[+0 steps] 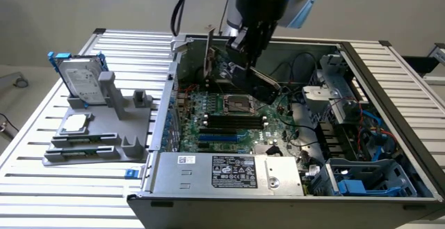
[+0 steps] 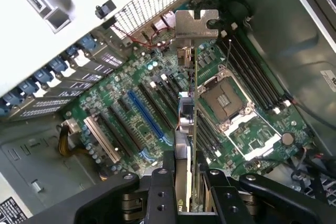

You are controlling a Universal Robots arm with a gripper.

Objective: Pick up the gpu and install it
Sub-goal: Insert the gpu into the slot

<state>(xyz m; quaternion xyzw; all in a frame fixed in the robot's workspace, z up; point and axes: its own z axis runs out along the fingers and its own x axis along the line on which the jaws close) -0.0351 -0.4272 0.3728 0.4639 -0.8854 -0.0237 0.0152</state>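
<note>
The gpu (image 1: 261, 85) hangs tilted inside the open computer case (image 1: 389, 77), over the back of the green motherboard (image 1: 230, 122). My gripper (image 1: 245, 57) is shut on its upper edge. In the wrist view the gpu (image 2: 195, 108) runs edge-on away from my gripper (image 2: 191, 195), gripped between the two black fingers (image 2: 168, 192). Its silver end bracket (image 2: 195, 24) points toward the perforated rear wall. The card is above the memory slots, beside the processor socket, and does not touch the board.
The empty processor socket (image 2: 226, 98) and more memory slots lie beside the card. A power supply (image 1: 230, 171) lies along the case's near side, with cables and a drive cage (image 1: 347, 109) at the exterior view's right. Outside, a grey fixture (image 1: 97, 145) holds a hard drive (image 1: 82, 80) and a processor chip (image 1: 75, 123).
</note>
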